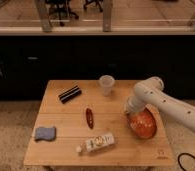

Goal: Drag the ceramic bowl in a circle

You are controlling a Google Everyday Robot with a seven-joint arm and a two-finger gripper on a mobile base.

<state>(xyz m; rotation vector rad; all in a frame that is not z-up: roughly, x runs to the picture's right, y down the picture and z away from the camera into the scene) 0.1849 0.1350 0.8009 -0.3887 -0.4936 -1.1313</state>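
The ceramic bowl (pixel 142 123) is round, glossy orange-red with a mottled inside, and sits on the right side of the wooden table (pixel 66 150). My white arm comes in from the right. The gripper (pixel 129 113) is at the bowl's left rim, touching it or just over it; the wrist hides its tips.
A translucent whitish cup (pixel 106 84) stands behind the bowl to the left. A black bar (pixel 70 94), a red chilli-like item (pixel 90 117), a white bottle lying down (pixel 97 143) and a blue-grey sponge (pixel 44 133) lie on the table. A black cable (pixel 188 162) lies on the floor at the right.
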